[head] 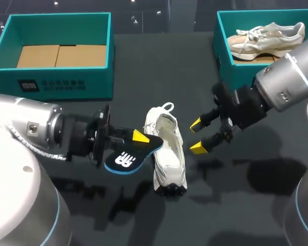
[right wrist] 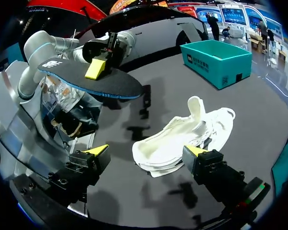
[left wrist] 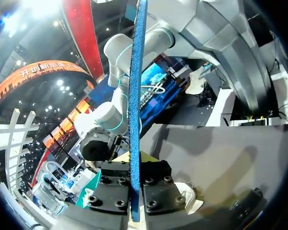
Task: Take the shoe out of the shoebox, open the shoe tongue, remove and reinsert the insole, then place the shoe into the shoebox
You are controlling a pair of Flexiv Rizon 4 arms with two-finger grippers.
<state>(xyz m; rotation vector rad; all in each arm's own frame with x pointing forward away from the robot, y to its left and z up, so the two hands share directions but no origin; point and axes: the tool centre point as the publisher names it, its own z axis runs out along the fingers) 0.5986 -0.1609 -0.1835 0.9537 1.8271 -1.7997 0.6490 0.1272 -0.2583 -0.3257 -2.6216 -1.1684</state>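
A white shoe (head: 168, 154) stands upright on the dark table, also seen in the right wrist view (right wrist: 182, 139). My left gripper (head: 138, 140) is shut on a black insole (head: 127, 155) with a blue rim, held in the air just left of the shoe. In the left wrist view the insole (left wrist: 136, 96) stands edge-on between the fingers of that gripper (left wrist: 136, 175). My right gripper (head: 197, 136) hangs open just right of the shoe, holding nothing. In its own view the shoe lies ahead of the open right gripper (right wrist: 146, 151), with the insole (right wrist: 91, 79) beyond it.
A teal shoebox (head: 7, 56) with a cardboard floor stands at the back left, also visible as the teal box (right wrist: 216, 60) in the right wrist view. Another teal box (head: 220, 48) at the back right holds a beige shoe (head: 267, 37).
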